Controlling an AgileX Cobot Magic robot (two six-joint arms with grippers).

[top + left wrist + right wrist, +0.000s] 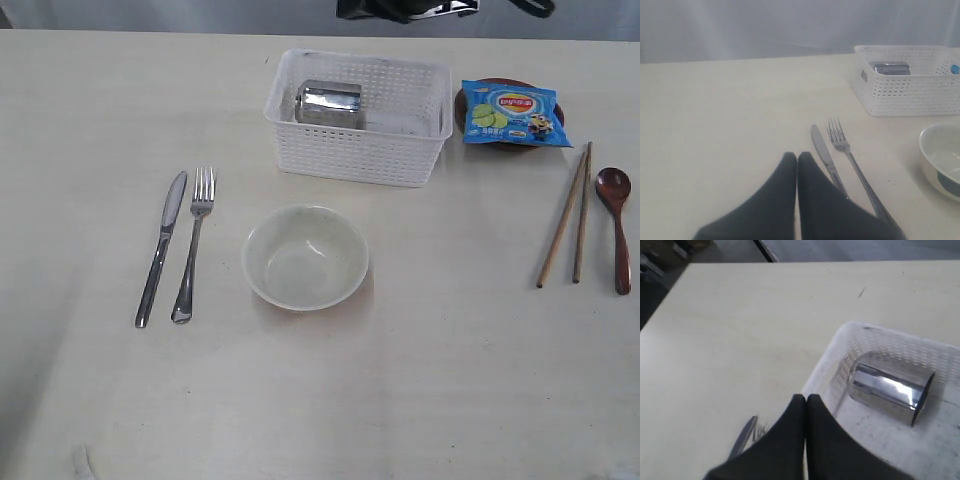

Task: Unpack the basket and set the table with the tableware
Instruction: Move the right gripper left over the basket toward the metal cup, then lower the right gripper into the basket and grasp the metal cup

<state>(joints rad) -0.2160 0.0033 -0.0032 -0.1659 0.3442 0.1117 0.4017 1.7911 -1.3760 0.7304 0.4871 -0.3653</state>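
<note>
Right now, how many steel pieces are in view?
3: knife and fork side by side left of the bowl, cup lying sideways in the basket. No others visible.

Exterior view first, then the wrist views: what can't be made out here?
- Brown plate, exterior view: the blue snack packet covers all but its rim.
- Knife and fork handles, left wrist view: partly behind the left gripper.
- Bowl, left wrist view: cut off by the frame edge.
- Basket, right wrist view: cut off by the edge; the right gripper hides part of it.
- Cup, its inside: shown in no view.
</note>
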